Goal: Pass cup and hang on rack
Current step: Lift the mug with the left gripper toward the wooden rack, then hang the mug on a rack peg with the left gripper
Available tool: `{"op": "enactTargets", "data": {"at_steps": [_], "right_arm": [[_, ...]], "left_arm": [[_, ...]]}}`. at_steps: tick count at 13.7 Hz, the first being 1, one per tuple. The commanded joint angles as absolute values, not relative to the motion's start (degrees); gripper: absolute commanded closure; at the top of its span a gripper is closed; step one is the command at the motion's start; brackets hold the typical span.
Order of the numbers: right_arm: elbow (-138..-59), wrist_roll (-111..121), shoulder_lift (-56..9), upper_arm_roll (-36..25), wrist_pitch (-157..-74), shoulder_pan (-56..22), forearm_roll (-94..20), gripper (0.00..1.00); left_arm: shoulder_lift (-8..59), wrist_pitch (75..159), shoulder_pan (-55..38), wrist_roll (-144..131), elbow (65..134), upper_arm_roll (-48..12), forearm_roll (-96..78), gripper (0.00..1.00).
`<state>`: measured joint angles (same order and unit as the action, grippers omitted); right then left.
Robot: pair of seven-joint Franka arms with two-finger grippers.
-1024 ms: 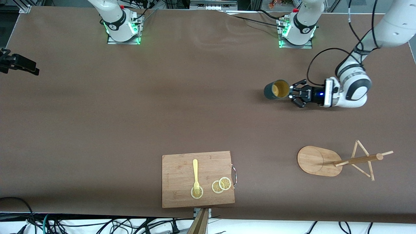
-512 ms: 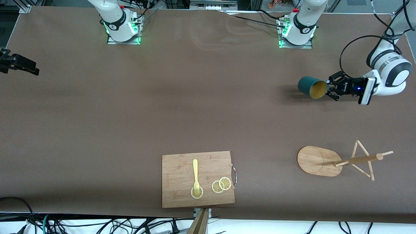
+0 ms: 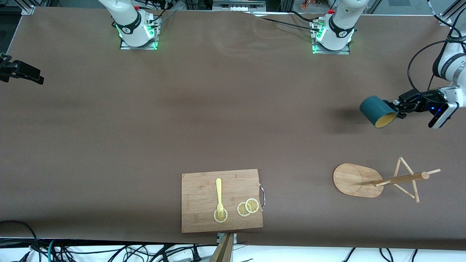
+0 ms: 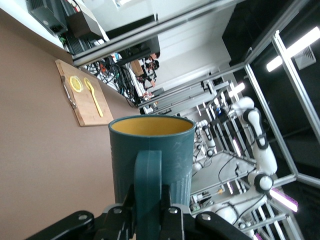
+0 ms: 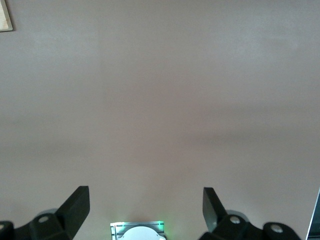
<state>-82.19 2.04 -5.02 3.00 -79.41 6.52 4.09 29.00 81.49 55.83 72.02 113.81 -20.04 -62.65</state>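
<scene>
The dark teal cup (image 3: pixel 376 111) hangs tilted in the air over bare table at the left arm's end, its yellow inside facing down toward the front camera. My left gripper (image 3: pixel 400 107) is shut on the cup's handle (image 4: pixel 148 175), with the cup (image 4: pixel 152 150) straight ahead of the fingers in the left wrist view. The bamboo rack (image 3: pixel 397 179) stands on its oval base (image 3: pixel 351 180) near the table's front edge, apart from the cup. My right gripper (image 5: pixel 145 205) is open over bare table at the right arm's end, with nothing between its fingers.
A wooden cutting board (image 3: pixel 200 189) with a yellow fork (image 3: pixel 219 194) and lemon slices (image 3: pixel 248 207) lies at the table's front edge, mid-table. The arms' bases (image 3: pixel 136 29) (image 3: pixel 333 32) stand along the table's back edge. My right gripper (image 3: pixel 20 72) juts in at the right arm's end.
My left gripper has carried the cup toward the left arm's end of the table and turned its mouth downward. The rack, board and right gripper have not moved.
</scene>
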Motion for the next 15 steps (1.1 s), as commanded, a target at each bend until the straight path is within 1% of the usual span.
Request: {"op": "enactTargets", "data": {"at_steps": [1, 3, 8, 12, 15], "right_arm": [[-82.8, 1.4, -4.4, 3.3, -79.7, 7.0, 3.7, 0.00], [-82.8, 1.4, -4.4, 3.3, -79.7, 7.0, 3.6, 0.00], [-82.9, 1.4, -4.4, 3.3, -79.7, 7.0, 3.7, 0.00], [-82.8, 1.4, -4.5, 3.3, -79.7, 6.9, 3.6, 0.00], [-82.8, 1.4, -4.4, 3.3, -79.7, 6.9, 3.7, 0.00]], "left_arm": [[32.7, 82.6, 53.2, 61.9, 106.8, -20.1, -64.9, 1.00], [34.3, 83.8, 51.9, 52.5, 103.7, -20.2, -65.7, 1.00], [34.3, 90.3, 49.3, 37.2, 101.8, -20.3, -67.6, 1.00], [34.4, 90.4, 48.7, 28.3, 99.3, -20.3, -68.3, 1.00], [35.0, 90.4, 48.5, 26.7, 98.0, -20.3, -68.6, 1.00]]}}
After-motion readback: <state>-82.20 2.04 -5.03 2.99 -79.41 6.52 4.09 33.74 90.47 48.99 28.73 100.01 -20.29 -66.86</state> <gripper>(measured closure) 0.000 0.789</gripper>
